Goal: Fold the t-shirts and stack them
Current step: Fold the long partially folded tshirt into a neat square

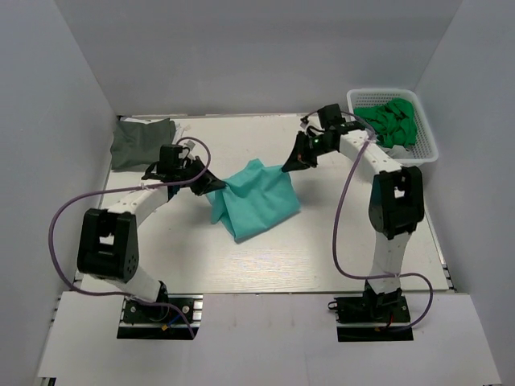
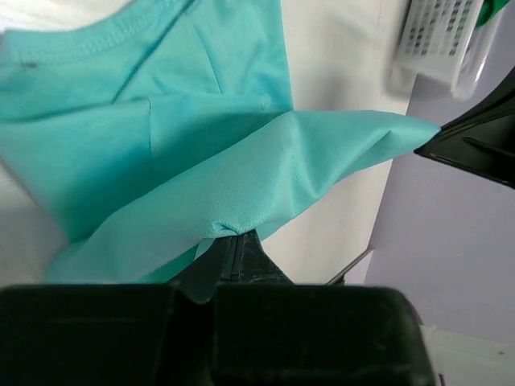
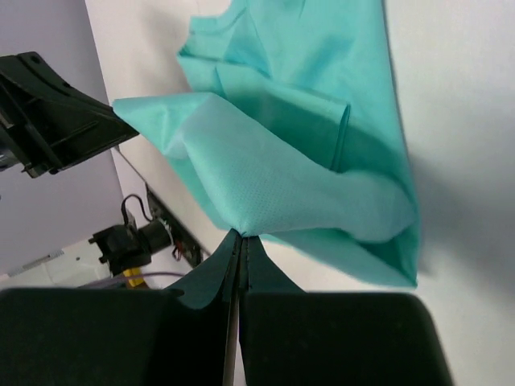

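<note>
My left gripper (image 1: 214, 184) and right gripper (image 1: 286, 166) are each clamped on a corner of the teal t-shirt (image 1: 256, 201), mid-table (image 1: 322, 241). The raised edge spans left to right between them. The body drapes nearward, equally placed for both arms.

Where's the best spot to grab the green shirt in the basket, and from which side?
Pinch a raised top fold of the green shirt, coming straight down from above: it lies crumpled in the basket, whose walls block every sideways approach.
</note>
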Controlling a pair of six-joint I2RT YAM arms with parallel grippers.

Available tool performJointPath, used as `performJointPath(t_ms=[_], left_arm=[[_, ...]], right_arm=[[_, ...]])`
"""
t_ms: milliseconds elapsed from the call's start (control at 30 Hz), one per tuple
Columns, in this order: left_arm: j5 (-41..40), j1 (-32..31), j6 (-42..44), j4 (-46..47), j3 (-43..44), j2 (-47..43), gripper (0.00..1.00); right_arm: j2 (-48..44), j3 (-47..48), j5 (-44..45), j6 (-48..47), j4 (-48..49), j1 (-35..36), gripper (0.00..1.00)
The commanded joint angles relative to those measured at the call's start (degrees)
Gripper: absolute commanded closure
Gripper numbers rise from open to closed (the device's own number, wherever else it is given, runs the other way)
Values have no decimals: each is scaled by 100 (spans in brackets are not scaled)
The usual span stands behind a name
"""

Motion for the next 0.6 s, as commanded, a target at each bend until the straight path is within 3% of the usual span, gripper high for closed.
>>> performJointPath(t_ms=[0, 200, 233, 267, 333, 367, 400, 567], left_arm=[[483, 250, -362, 1246, -74, 420, 100], [416, 601, -652, 1583, 435, 1412, 100], [415, 663, -653, 1461, 497, 1414, 100], [328, 733, -653, 1391, 498, 1484, 96], [275, 813, -557, 1075, 707, 1485, 69], [275, 813, -487, 995, 709, 1432, 22], [223, 813, -312, 890, 848, 1371, 1], [-365, 761, 199, -146, 1166, 783, 0]], right_arm=[[452, 474, -239, 26, 698, 87, 100], [1990, 2020, -125, -168, 1401, 237, 100], [2157, 2240, -91, -72, 1402, 245, 95], [2707, 2816, -116, -97, 1289, 263, 66], [2905, 3418, -126, -133, 1052, 307, 32], [2810, 3420, -117, -194, 1050, 324, 18], [2566, 3185, 84, -307, 1164, 368, 10], [1519, 1830, 981, -668, 1165, 535, 10]])
